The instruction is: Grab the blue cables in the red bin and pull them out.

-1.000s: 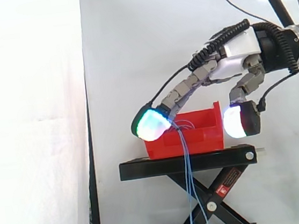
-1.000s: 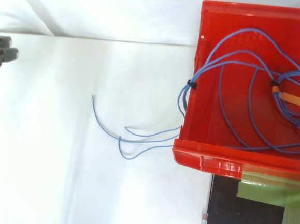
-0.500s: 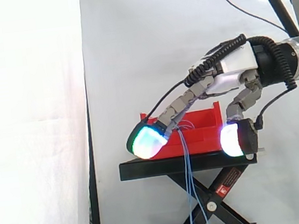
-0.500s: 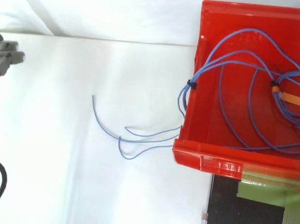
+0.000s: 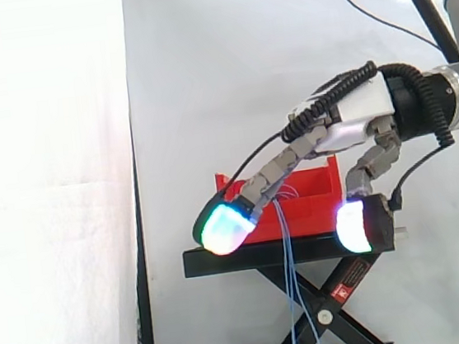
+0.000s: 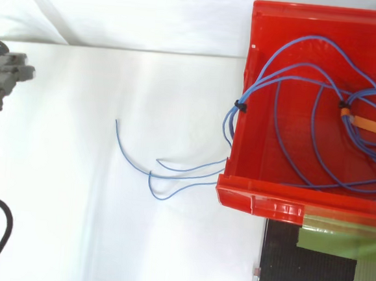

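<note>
White curtain [image 5: 202, 75] forms the background. On the black stand [image 5: 288, 252] sits the red bin [image 5: 311, 192]. The blue cables [image 6: 245, 98] lie coiled inside the bin. Several strands pass over one wall, bound there by a black tie [image 6: 241, 107], and in the side view hang down past the stand. An orange tag [image 6: 365, 124] sits on the coil.

From the right, the hand [image 5: 354, 116] reaches across the bin's near side, fingers extended and angled downward. Hand state: released, grasping nothing. One fingertip glows green-cyan, the other white. In the top view the hand sits at the left edge, well apart from the cables.
</note>
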`<control>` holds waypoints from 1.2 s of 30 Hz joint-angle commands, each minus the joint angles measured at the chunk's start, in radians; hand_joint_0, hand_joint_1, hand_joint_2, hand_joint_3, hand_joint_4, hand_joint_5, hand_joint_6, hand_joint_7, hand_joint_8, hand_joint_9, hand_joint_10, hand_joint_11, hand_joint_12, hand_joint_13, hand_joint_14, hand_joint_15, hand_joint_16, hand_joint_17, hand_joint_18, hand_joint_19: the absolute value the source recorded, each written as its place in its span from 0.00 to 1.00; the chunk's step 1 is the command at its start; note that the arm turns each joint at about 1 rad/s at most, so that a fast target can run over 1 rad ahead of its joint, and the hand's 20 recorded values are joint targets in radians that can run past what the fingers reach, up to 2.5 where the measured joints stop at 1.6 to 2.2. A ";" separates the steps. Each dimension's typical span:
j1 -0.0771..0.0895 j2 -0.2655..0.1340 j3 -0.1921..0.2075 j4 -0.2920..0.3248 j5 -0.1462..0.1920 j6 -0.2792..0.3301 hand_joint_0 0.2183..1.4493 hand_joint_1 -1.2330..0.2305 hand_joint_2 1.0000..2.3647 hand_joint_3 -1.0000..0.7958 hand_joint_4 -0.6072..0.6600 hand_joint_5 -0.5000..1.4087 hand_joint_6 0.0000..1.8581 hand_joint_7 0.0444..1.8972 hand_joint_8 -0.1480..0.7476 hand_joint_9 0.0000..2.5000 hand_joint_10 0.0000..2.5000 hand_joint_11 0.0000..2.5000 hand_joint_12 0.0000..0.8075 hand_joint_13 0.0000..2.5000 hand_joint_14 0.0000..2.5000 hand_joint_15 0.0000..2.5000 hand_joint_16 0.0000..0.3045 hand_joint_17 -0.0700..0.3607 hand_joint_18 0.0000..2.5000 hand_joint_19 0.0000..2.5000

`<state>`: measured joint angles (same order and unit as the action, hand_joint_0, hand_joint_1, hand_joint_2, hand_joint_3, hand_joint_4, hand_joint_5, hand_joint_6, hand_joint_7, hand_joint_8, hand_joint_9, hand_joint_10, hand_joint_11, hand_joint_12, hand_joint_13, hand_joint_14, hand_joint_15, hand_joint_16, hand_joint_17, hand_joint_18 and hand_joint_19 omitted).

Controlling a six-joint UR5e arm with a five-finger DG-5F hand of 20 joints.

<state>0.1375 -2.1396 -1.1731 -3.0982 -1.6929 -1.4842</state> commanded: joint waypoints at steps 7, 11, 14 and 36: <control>0.007 -0.036 0.007 0.032 -0.014 0.009 0.48 0.31 0.00 0.00 0.65 0.48 0.00 0.10 0.44 0.25 0.00 0.10 0.41 0.17 0.00 0.12 0.15 0.40 0.15 0.22; 0.002 -0.034 0.020 0.033 -0.014 -0.011 0.49 0.31 0.00 0.00 0.65 0.49 0.00 0.12 0.44 0.25 0.00 0.10 0.41 0.17 0.00 0.12 0.15 0.40 0.15 0.22; -0.001 -0.036 0.026 0.030 -0.016 -0.023 0.50 0.29 0.00 0.00 0.65 0.51 0.01 0.16 0.45 0.26 0.00 0.12 0.41 0.18 0.00 0.12 0.15 0.40 0.16 0.22; 0.005 -0.057 0.093 0.089 -0.034 -0.205 0.48 0.27 0.00 0.00 0.65 0.51 0.01 0.20 0.44 0.26 0.01 0.16 0.42 0.19 0.01 0.14 0.15 0.40 0.17 0.24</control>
<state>0.1401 -2.1820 -1.0700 -3.0570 -1.7310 -1.6756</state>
